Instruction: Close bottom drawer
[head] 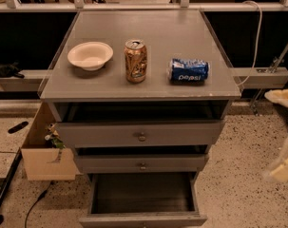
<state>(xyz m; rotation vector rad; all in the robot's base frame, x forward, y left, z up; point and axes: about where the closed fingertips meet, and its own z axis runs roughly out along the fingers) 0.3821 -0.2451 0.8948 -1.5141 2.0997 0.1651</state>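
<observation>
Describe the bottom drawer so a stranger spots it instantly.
Find the grey cabinet topped by a bowl, with the tool low at its right. Of its three drawers, the bottom drawer is lowest and pulled out furthest, its dark interior showing.

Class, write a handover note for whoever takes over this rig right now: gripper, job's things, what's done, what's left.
Gripper: low at the right edge of the view, beside the cabinet, apart from it.
Bottom drawer: pulled well out, dark interior showing.
Done: nothing yet; the drawer is not closed.
Left: bring the gripper round to the drawer's front and push it fully in.
</observation>
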